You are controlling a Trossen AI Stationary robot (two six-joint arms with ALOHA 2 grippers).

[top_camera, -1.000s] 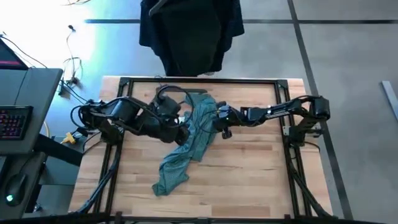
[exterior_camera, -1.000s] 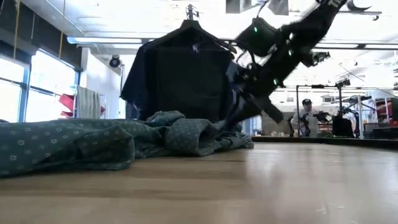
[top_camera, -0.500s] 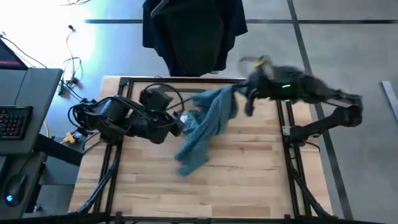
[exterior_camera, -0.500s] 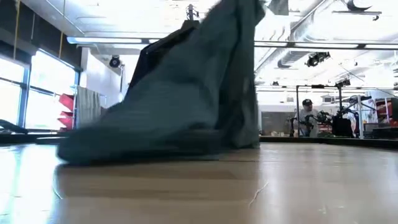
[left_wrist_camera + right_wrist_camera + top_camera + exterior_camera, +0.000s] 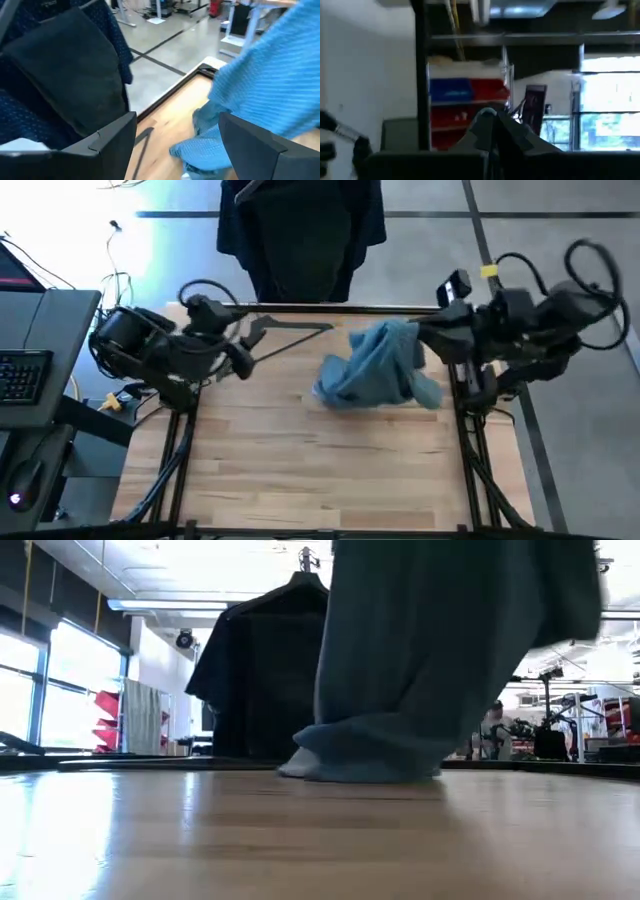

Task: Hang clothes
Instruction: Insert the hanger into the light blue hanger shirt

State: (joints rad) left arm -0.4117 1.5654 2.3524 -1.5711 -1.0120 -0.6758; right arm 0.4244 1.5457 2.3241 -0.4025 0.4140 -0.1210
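Note:
The teal shirt (image 5: pixel 375 366) hangs bunched over the table's far right part, with my right gripper (image 5: pixel 422 336) raised beside its top and shut on it. In the low view the shirt (image 5: pixel 440 650) drops as a tall drape, and its lower end (image 5: pixel 365 760) rests on the wood. My left gripper (image 5: pixel 175 150) stands open at the far left, fingers toward the shirt (image 5: pixel 270 85) and apart from it. A thin dark hanger (image 5: pixel 290 330) lies flat on the table by the left gripper. Dark clothes (image 5: pixel 300 230) hang beyond the far edge. My right gripper holds the teal shirt by its topmost part (image 5: pixel 405 335), coming from the table's right side, high above the wood. The wrist view shows only the shut fingers (image 5: pixel 487 125), not the cloth. The shirt hangs slack below, its lower end on the table.
A black frame rail (image 5: pixel 320 308) runs along the table's far edge, with side rails (image 5: pixel 185 430) to left and right. A desk with a keyboard (image 5: pixel 25 375) stands off the left edge. Bare wood (image 5: pixel 320 470) fills the near half.
My right gripper has risen and swung toward the table's right edge, pulling the teal shirt up off the wood until only its lower end lies there. My left gripper has drawn back toward the far left and stands clear of the shirt. The hanger has come uncovered.

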